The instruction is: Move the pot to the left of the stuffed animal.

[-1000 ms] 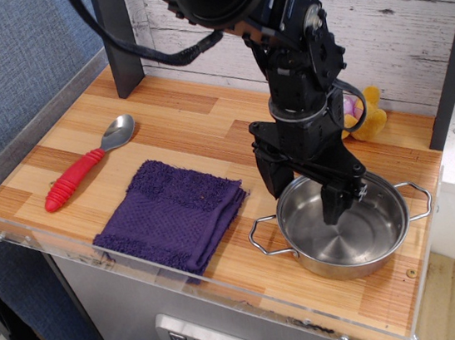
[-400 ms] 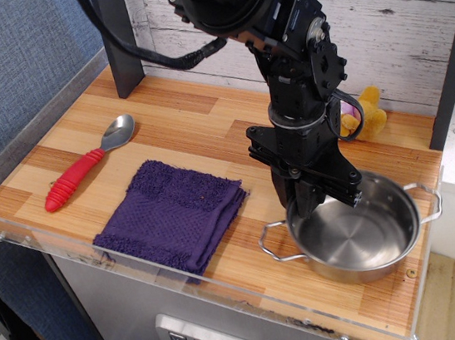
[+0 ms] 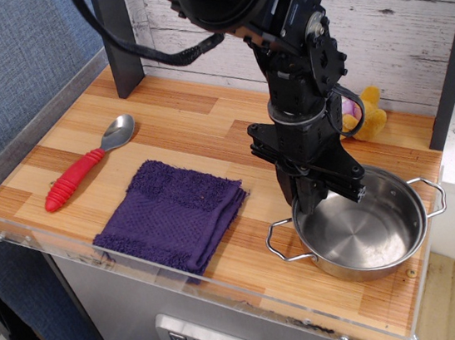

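The hand [image 3: 319, 200] is down at the back-left rim of the pot [image 3: 362, 236], and it looks clamped on that rim, one finger inside the bowl and one outside, though from where I stand the dark fingers blur together and I can't be fully sure of the bite. The pot sits at the front right corner of the table [image 3: 195, 115], close to the edge, its right wire handle already reaching past the corner. Behind the arm, against the white plank wall, the stuffed animal [image 3: 365, 116] peeks out, mostly hidden by the wrist. Off to the left lie a folded purple cloth [image 3: 173, 213] and a red-handled spoon [image 3: 86, 164]. My worry is the grip: a thin shiny rim held on one side could slip or tilt the pot, and a swing toward the toy's left could knock the plush or drag over the cloth.
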Controlling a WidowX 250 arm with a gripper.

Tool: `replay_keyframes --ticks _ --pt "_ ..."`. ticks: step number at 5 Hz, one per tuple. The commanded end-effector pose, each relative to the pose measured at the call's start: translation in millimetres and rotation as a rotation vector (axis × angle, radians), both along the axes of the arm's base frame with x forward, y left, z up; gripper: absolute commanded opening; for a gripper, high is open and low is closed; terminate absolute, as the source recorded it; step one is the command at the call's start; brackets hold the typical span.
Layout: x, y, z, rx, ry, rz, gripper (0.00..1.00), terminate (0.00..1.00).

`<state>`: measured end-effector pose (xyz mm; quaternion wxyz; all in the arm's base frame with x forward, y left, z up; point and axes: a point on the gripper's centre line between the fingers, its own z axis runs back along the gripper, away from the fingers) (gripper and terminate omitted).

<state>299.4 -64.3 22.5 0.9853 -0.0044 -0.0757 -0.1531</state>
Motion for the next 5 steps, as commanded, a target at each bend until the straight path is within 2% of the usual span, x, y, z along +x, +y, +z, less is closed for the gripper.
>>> replay_keyframes --ticks 1,3,5 --pt "1.5 1.5 47.7 -0.033 -0.095 -0.004 0.0 0.0" --pt "13.7 44.2 82.1 -0.054 -0.142 0.095 0.0 0.0" --pt "38.4 105.6 79.0 -0.06 -0.137 0.244 0.0 0.0"
